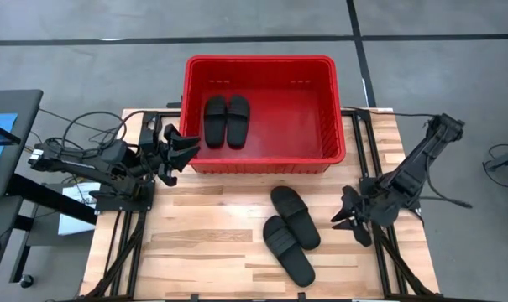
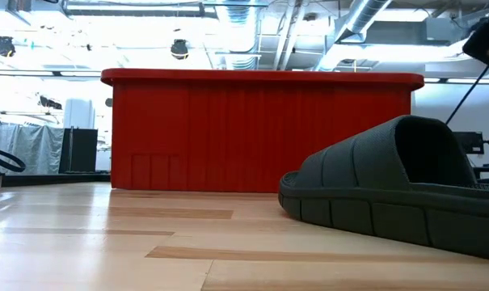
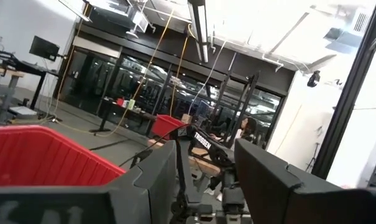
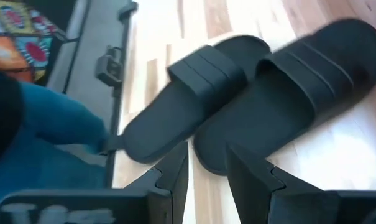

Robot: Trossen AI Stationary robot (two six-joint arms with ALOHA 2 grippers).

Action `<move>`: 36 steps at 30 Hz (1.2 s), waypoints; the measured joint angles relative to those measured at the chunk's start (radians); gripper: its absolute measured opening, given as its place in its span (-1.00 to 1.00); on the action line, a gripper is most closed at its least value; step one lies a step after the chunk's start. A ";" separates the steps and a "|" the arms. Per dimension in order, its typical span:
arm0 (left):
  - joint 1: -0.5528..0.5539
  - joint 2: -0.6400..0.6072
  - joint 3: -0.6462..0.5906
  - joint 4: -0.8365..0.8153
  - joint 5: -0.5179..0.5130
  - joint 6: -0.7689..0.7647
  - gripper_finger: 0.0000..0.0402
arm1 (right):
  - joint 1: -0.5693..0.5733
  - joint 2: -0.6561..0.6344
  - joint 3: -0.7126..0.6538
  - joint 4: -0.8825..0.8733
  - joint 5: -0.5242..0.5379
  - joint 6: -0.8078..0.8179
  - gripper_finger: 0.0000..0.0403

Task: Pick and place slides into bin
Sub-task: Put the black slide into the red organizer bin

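Black right gripper (image 1: 348,220) sits low over the right side of the table (image 1: 212,252), fingers spread, nothing between them. I see it aimed toward the two loose slides, near them but apart. My right wrist view shows both fingers (image 4: 175,168) parted, with the pair just past the tips. Right arm runs back from the gripper diagonally, up and out to the table's right edge, elbow raised.

Left gripper (image 1: 180,149) hangs just outside the bin's left wall, near the front-left corner, pointing toward the bin. Fingers spread, empty. Left wrist view looks over the red rim (image 3: 45,149) into the room, fingers (image 3: 156,180) parted. Left arm stretches roughly level from the table's left edge.

Slides on table: upper one (image 1: 295,216) and lower one (image 1: 288,250) lie side by side, touching or nearly so, just in front of the bin and right of centre. Both long axes run diagonally, from up-left to down-right in the high view. Straps up. I cannot tell toe from heel. The low view has one (image 2: 398,190) close in at right, strap arching up.

Slides in bin: left one (image 1: 214,122) and right one (image 1: 238,120) lie flat on the floor of the red bin (image 1: 262,63), left half, side by side. Long axes run front to back, parallel to the bin's short walls.

Bin sits at the table's far edge, long side across.
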 joint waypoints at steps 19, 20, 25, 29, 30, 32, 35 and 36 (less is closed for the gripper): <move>-0.124 0.059 0.002 -0.202 0.251 -0.138 -0.24 | 0.000 0.091 0.000 -0.015 0.081 0.290 -0.52; -0.140 0.065 0.002 -0.200 0.239 -0.144 -0.24 | 0.000 0.091 0.000 -0.022 0.081 0.298 -0.52; -0.226 0.094 0.002 -0.187 0.172 -0.157 -0.24 | 0.000 0.091 0.000 -0.091 0.082 0.314 -0.52; -0.301 0.132 0.040 -0.203 0.083 -0.144 -0.24 | 0.000 0.091 0.000 -0.137 0.109 0.388 -0.52; -0.320 0.147 0.060 -0.221 0.062 -0.125 -0.24 | -0.001 0.091 0.000 -0.146 0.111 0.405 -0.52; -0.355 0.186 0.114 -0.274 0.016 -0.087 -0.24 | -0.001 0.091 0.000 -0.159 0.110 0.438 -0.52; -0.396 0.261 0.217 -0.386 -0.093 -0.058 -0.24 | -0.001 0.091 0.000 -0.168 0.109 0.470 -0.52; -0.405 0.289 0.255 -0.429 -0.130 -0.056 -0.24 | -0.001 0.091 0.000 -0.167 0.109 0.471 -0.52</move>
